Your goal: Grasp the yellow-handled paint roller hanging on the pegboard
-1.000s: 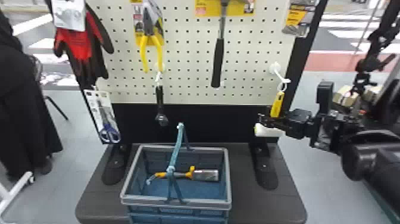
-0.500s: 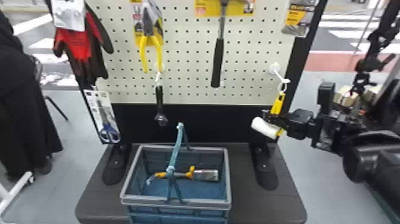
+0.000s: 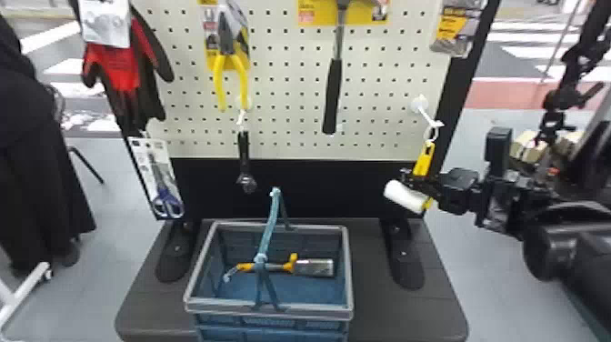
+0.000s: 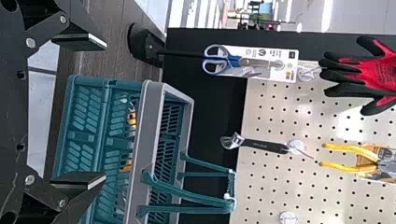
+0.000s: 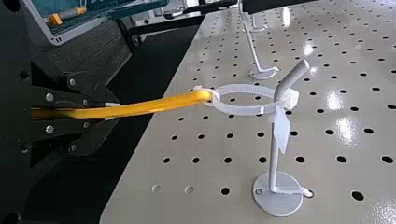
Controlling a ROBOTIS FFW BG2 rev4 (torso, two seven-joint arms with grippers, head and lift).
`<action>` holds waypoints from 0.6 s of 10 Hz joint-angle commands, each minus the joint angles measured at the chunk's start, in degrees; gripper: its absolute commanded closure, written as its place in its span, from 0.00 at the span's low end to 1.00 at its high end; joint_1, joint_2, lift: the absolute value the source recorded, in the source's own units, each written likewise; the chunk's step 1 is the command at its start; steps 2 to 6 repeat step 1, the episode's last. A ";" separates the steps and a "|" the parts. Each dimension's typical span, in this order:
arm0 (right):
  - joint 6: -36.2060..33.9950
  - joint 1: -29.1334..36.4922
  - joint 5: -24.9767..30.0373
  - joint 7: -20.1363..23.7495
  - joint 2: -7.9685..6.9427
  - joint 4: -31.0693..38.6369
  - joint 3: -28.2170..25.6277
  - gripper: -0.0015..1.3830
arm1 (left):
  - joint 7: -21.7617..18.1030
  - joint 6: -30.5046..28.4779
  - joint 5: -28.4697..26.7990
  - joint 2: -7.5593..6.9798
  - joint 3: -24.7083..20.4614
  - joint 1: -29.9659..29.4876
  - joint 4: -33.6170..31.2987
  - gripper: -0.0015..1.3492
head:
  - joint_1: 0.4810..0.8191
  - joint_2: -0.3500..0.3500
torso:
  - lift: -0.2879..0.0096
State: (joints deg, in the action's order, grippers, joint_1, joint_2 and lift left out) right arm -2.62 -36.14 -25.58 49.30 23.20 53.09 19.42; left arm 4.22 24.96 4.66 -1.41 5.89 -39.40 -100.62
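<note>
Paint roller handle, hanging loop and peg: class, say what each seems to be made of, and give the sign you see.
The handle looks like smooth, glossy yellow plastic or rubbery coating; it shines and curves slightly. The loop is probably a nylon cable tie: thin translucent white strap with a tail. The peg seems metal, a matte grey rod on a round base.

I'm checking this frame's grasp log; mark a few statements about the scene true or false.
1. The right gripper is shut on the paint roller by its yellow handle. True.
2. The white tie loop is off the hook. False: the loop circles the hook.
3. The blue basket holds nothing. False: a yellow-handled tool lies in it.
4. The left gripper is open. True.
</note>
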 commanded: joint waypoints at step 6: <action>0.16 0.12 0.00 0.00 0.00 0.00 0.00 0.93 | 0.00 0.00 0.00 0.00 -0.09 0.00 0.00 0.22 | 0.20 0.50 | 0.63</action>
